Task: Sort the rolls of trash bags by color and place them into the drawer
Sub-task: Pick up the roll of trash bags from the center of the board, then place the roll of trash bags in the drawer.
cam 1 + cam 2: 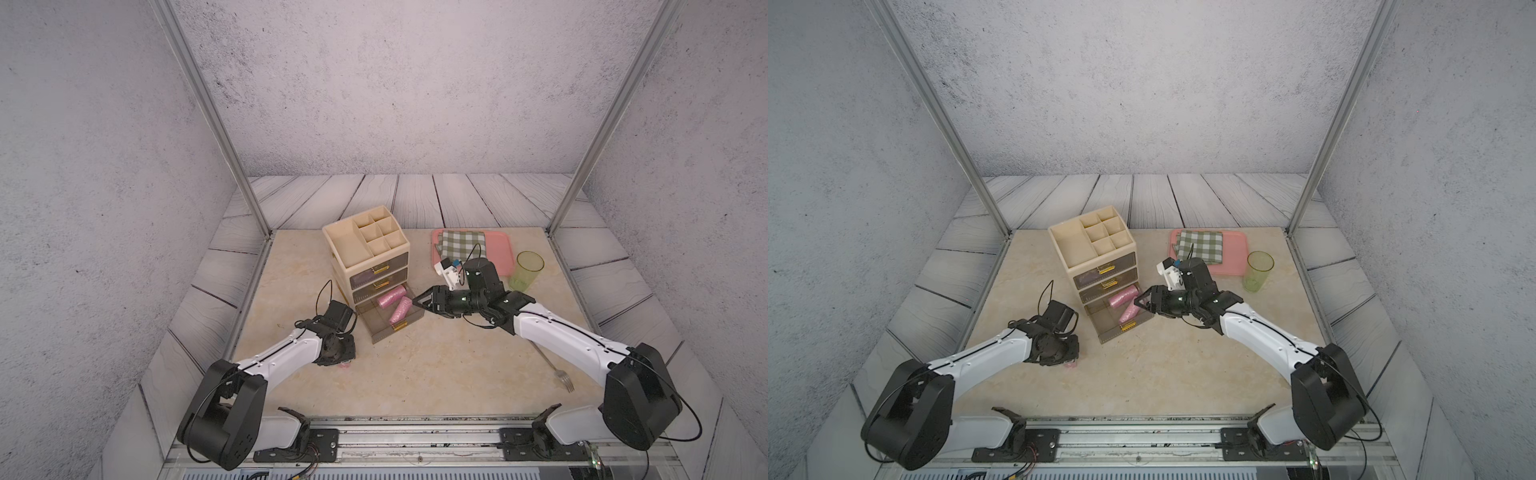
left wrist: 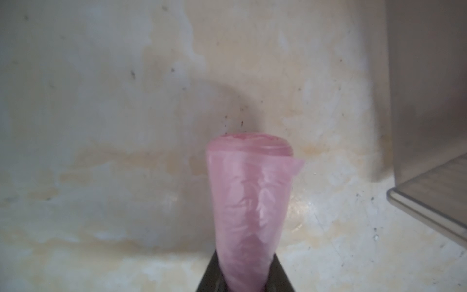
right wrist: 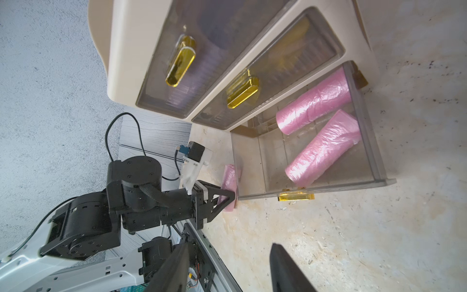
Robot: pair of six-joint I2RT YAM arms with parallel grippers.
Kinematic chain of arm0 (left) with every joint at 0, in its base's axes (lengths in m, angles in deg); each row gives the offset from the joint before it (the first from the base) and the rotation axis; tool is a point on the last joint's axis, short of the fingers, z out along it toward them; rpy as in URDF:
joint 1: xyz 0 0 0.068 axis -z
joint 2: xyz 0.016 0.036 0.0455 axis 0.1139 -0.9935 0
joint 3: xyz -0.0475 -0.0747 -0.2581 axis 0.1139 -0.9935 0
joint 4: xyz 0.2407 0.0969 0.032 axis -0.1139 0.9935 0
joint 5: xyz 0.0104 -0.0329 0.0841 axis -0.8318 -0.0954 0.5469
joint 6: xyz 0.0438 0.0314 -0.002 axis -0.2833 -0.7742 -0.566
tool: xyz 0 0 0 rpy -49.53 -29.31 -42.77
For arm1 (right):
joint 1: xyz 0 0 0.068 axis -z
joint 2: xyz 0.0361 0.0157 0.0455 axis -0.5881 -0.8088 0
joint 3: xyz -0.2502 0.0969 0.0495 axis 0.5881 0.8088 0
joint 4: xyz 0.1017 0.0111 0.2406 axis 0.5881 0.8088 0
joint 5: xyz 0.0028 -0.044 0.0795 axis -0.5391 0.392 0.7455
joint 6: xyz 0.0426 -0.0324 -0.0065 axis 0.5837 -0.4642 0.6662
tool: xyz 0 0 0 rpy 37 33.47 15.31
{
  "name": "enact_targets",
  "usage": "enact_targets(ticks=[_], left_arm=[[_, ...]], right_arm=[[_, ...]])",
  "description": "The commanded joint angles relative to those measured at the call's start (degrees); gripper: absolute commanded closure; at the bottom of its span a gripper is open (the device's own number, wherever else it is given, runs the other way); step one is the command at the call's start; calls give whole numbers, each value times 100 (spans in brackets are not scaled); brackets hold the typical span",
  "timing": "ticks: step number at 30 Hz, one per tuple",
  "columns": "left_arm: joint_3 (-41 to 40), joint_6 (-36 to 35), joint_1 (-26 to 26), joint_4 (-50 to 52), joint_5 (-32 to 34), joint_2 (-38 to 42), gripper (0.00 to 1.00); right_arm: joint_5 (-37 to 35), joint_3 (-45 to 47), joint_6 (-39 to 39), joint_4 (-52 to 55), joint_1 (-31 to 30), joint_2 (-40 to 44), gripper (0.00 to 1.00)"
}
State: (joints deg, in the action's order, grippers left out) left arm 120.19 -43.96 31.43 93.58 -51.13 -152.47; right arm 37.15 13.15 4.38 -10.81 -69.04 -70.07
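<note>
The pink roll is thin, crinkly plastic with a soft sheen. The drawer is smoky see-through plastic, and its handle is glossy gold. The cabinet looks like matt cream plastic. The tabletop is smooth, marble-patterned and faintly shiny.

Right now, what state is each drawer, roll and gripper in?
top drawer: shut, purple showing through.
middle drawer: shut, yellow showing through.
bottom drawer: pulled open.
two pink rolls: lying in the bottom drawer.
third pink roll: on the table, gripped.
left gripper: jaws shut on the third pink roll.
right gripper: jaws open, empty.
green cup: upright.
</note>
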Motion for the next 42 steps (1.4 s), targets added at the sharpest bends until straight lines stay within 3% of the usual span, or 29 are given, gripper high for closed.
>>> enact_targets(ticks=[1, 5, 11, 21, 25, 27, 32, 35, 42], left_arm=[[216, -247, 22, 410, -74, 492, 88], [335, -362, 85, 328, -355, 945, 89], [963, -730, 279, 215, -293, 834, 89], [2366, -1920, 636, 72, 90, -628, 91], [2573, -2210, 873, -179, 433, -1031, 90], [2605, -2289, 959, -214, 674, -1128, 88], [2590, -2275, 1043, -244, 1051, -1222, 63], [2524, -2220, 1071, -334, 1068, -1170, 53], [2423, -2186, 1124, -419, 1026, -1028, 51]], right_arm=[[63, 26, -153, 120, 69, -3, 45], [119, 17, -236, 213, 150, -19, 45], [195, 52, -336, 365, 267, 50, 45], [239, 157, -439, 554, 419, 287, 44], [274, 209, -483, 639, 488, 364, 44], [283, 244, -510, 684, 521, 426, 44], [300, 307, -524, 732, 577, 521, 44], [344, 316, -481, 665, 581, 500, 44], [417, 364, -386, 541, 584, 432, 44]])
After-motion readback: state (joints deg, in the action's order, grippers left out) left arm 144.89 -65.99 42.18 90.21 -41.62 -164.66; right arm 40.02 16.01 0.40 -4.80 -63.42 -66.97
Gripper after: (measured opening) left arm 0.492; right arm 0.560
